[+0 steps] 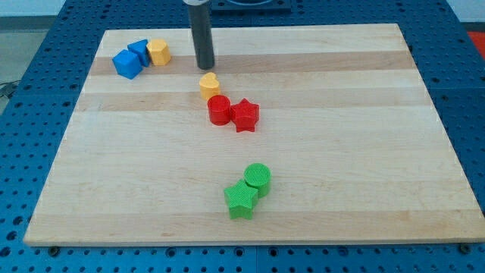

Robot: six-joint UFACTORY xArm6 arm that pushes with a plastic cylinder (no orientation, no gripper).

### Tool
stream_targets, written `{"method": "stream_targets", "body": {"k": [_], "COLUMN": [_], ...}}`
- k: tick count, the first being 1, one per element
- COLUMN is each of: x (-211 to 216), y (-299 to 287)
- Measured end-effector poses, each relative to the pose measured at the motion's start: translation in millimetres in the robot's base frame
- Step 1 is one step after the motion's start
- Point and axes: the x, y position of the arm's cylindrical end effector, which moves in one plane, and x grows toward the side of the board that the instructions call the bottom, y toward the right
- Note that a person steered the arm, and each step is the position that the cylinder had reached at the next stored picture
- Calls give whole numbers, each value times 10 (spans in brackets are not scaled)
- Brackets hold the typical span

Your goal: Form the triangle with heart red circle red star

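A yellow heart [210, 85] sits near the middle of the wooden board [341, 152]. A red circle [219, 110] lies just below it, touching or nearly touching it. A red star [245, 115] sits against the circle's right side. My tip [204, 66] is just above the yellow heart, slightly to its left, a small gap away.
Two blue blocks [127, 62] [139, 51] and a yellow hexagon [158, 51] cluster at the view's top left. A green circle [258, 178] and a green star [241, 200] touch each other near the view's bottom centre.
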Motion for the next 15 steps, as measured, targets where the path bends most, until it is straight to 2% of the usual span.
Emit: {"method": "stream_targets", "body": {"k": [1,3,5,7,8,9,10,11,12,13,15], "x": [-47,441,1321,1251,791,522,857,1224,652,378,378], "y": [-96,780,682,326,273,224,125,532,748,683,278]}}
